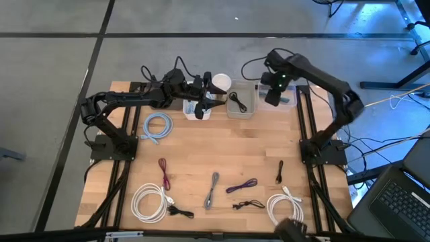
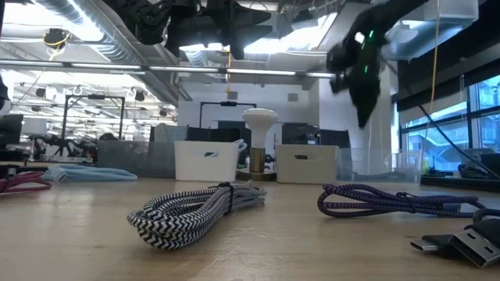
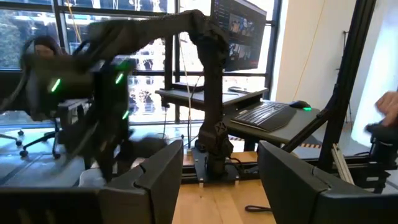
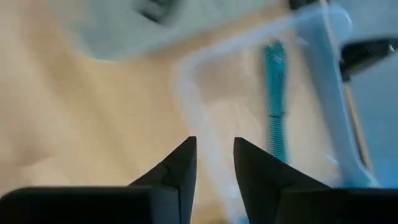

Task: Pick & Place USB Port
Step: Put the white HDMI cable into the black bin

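Observation:
My right gripper (image 1: 274, 98) hangs over a clear bin (image 1: 287, 98) at the table's far right. In the right wrist view (image 4: 214, 142) its fingers stand a little apart with nothing between them. They point down at the bin's wall (image 4: 323, 74). A teal cable (image 4: 275, 99) lies inside the bin. My left gripper (image 1: 213, 96) is above a white bin (image 1: 198, 109) at the far middle. It is open and empty (image 3: 221, 155). Several coiled USB cables lie on the table's near half.
A grey bin (image 1: 240, 102) with a black cable stands between the white and clear bins, and a white mushroom-shaped lamp (image 1: 220, 82) stands behind them. On the table lie a light blue coil (image 1: 158, 126), a red cable (image 1: 163, 172), white coils (image 1: 149, 202), a grey braided cable (image 1: 212, 189) and a purple cable (image 1: 242, 186).

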### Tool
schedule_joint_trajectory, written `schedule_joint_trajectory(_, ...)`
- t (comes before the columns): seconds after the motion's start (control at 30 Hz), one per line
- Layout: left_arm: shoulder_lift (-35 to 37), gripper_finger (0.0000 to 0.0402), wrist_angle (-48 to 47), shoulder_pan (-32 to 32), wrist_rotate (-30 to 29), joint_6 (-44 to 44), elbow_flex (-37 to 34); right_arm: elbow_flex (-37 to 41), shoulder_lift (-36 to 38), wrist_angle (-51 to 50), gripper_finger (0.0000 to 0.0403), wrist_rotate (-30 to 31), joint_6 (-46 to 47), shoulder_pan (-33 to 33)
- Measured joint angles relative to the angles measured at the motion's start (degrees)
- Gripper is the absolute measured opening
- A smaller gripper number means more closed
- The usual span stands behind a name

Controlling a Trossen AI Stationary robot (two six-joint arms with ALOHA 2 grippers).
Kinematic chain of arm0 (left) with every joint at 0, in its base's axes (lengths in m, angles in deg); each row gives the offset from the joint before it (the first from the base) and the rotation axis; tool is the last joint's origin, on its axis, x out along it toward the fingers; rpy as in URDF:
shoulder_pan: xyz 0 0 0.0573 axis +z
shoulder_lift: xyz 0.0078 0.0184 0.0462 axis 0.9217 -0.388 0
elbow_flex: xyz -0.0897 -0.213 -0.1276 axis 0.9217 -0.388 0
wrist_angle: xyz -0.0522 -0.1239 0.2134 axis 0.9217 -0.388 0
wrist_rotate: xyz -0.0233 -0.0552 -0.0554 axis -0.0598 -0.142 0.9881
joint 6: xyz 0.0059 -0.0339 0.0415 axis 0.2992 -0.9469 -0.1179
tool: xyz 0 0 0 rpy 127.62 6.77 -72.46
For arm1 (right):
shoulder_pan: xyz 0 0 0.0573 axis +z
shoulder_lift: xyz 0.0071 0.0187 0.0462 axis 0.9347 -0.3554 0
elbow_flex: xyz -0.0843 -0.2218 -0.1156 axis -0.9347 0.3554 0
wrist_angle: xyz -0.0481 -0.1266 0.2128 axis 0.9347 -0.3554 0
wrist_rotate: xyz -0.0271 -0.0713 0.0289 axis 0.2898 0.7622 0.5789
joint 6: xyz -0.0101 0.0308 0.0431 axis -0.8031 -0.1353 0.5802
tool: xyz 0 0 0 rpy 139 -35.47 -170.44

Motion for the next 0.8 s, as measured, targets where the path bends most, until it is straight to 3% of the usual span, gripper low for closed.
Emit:
schedule_joint_trajectory(0.23,0.0,0.0197,0.0,0.0,0.0,0.0,0.0,-0.5,13.7,-3.6,0.0105,-20.7,6.3,5.0)
schedule_joint_trajectory(0.33,0.0,0.0198,0.0,0.0,0.0,0.0,0.0,0.8,18.7,-3.1,0.0105,-26.2,9.6,7.9)
schedule_joint_trajectory(0.57,0.0,0.0197,0.0,0.0,0.0,0.0,0.0,8.5,26.7,6.6,0.0105,-32.3,18.9,18.5)
schedule_joint_trajectory(0.8,0.0,0.0196,0.9,-0.1,-0.9,0.0,0.0,18.3,30.0,20.0,0.0105,-31.2,27.8,31.0)
